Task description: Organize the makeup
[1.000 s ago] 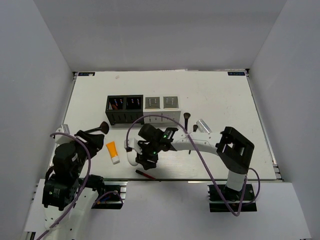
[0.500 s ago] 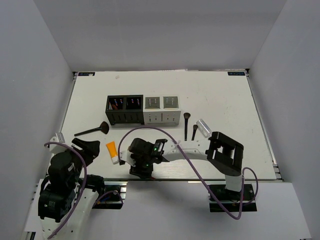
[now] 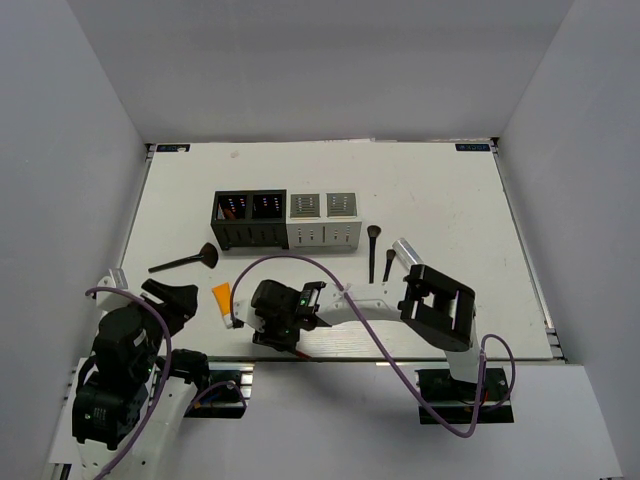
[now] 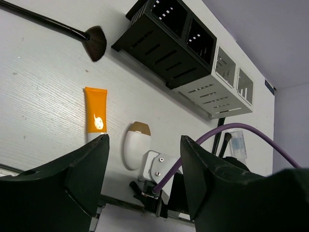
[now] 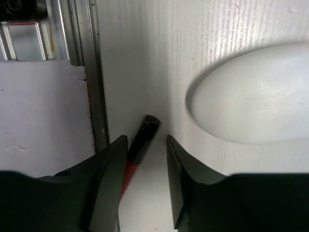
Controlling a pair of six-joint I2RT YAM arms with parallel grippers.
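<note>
My right gripper (image 5: 144,145) is down at the table's near edge, open, its fingers straddling a thin dark-red stick (image 5: 144,134) with a black cap. The stick lies against the left finger, with a gap to the right one. The white egg-shaped piece (image 5: 256,94) rests just beyond. In the top view the right gripper (image 3: 278,335) is beside the orange tube (image 3: 226,303). My left gripper (image 4: 145,159) hangs open and empty, back over the near left, looking at the tube (image 4: 95,116), egg piece (image 4: 136,145) and fan brush (image 4: 94,42).
The black organizer (image 3: 250,220) and grey-white organizer (image 3: 325,220) stand side by side mid-table. Two small black brushes (image 3: 372,250) and a clear bottle (image 3: 405,250) lie to their right. A metal rail (image 5: 91,72) runs along the table's near edge, close to the stick.
The right gripper has moved left and toward the near edge, down over the dark-red stick, with its jaws narrowing. The left arm has pulled back toward the near left corner.
</note>
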